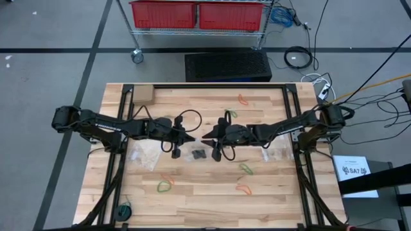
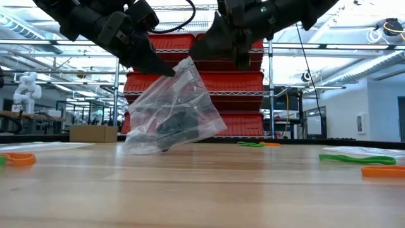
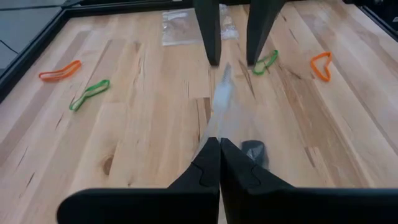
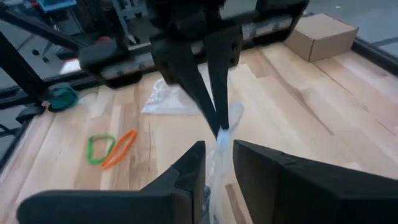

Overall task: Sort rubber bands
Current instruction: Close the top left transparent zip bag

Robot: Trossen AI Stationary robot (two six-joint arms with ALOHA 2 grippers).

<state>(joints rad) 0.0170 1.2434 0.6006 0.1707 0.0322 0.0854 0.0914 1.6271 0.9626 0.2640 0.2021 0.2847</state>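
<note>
A clear zip bag [image 2: 174,107] with black rubber bands [image 2: 177,123] inside hangs over the table's middle. My left gripper [image 3: 219,155] is shut on its top. My right gripper [image 4: 219,165] faces it from the table's right. It is open, and its fingers stand on either side of the bag's upper edge [image 3: 226,78]; I cannot tell whether they touch it. Loose green and orange rubber bands lie flat on the wood: a green one [image 1: 246,169] and an orange one [image 1: 243,188] near right, a green one [image 1: 164,187] near left, and an orange one [image 1: 243,99] far. My left gripper pinches the bag's top edge [image 4: 219,127] between its two shut fingers, right at their free ends. The fingers slant down from the table's left. The bag hangs tilted below them, with its bottom end [image 2: 149,147] resting on the table.
Two more clear bags lie flat, one [image 1: 144,154] under my left arm and one [image 1: 276,154] under my right. A cardboard box [image 1: 141,96] stands at the far left corner and a teal roll [image 1: 124,210] at the near left. The black frame rails [image 1: 115,186] border the wood.
</note>
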